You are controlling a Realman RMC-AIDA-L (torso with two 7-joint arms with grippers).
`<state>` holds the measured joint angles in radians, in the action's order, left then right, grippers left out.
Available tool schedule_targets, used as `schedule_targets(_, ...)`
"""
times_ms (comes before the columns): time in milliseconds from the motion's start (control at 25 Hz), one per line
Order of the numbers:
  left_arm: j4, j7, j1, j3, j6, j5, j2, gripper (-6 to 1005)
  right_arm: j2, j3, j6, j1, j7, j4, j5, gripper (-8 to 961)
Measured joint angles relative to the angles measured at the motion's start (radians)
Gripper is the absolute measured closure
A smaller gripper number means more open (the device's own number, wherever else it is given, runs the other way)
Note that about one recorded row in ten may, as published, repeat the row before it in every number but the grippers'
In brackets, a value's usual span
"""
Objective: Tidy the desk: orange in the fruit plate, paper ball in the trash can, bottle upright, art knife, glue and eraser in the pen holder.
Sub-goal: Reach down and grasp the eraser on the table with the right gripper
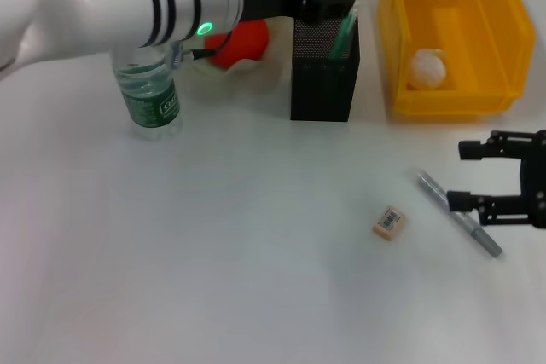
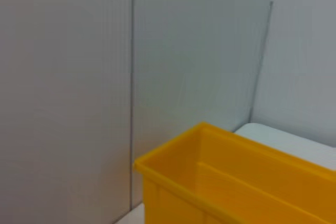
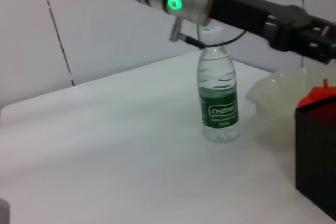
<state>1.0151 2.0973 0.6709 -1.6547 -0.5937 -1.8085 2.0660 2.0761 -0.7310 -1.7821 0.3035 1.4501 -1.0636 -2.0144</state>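
My left arm reaches across the back of the desk, and its gripper (image 1: 328, 2) hangs over the black mesh pen holder (image 1: 322, 74), where a green stick, probably the glue (image 1: 345, 30), leans inside. The orange (image 1: 245, 43) lies in the pale fruit plate (image 1: 256, 70). The bottle (image 1: 152, 95) stands upright at the back left. A paper ball (image 1: 427, 68) rests in the yellow trash can (image 1: 452, 104). On the desk lie the eraser (image 1: 389, 222) and the grey art knife (image 1: 459, 215). My right gripper (image 1: 465, 176) is open, one finger well above the knife.
In the right wrist view the bottle (image 3: 218, 98), the fruit plate (image 3: 273, 95), the orange (image 3: 320, 95) and the pen holder (image 3: 315, 150) show under my left arm. The left wrist view shows the trash can (image 2: 236, 182) against the wall panels.
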Motion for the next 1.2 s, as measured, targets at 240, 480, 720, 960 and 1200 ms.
schedule_targets(240, 0.144, -0.205, -0.151, 0.174, -0.312, 0.084, 0.002, 311, 0.003, -0.024, -0.042, 0.007, 0.209, -0.219, -0.002, 191)
schedule_targets(480, 0.09, -0.443, -0.271, 0.457, -0.754, 0.211, -0.003, 200, 0.002, -0.138, -0.058, 0.04, 0.455, -0.446, -0.048, 191)
schedule_targets(720, -0.081, -0.642, -0.31, 0.67, -1.082, 0.197, -0.039, 198, -0.002, -0.365, -0.072, 0.211, 0.798, -0.63, -0.341, 192)
schedule_targets(960, -0.168, -0.706, -0.346, 0.756, -1.169, 0.198, -0.075, 198, 0.003, -0.52, -0.113, 0.38, 0.988, -0.533, -0.549, 192)
schedule_targets(1200, -0.179, -0.737, -0.374, 0.763, -1.203, 0.198, -0.084, 199, 0.007, -0.672, -0.079, 0.501, 1.161, -0.345, -0.607, 191)
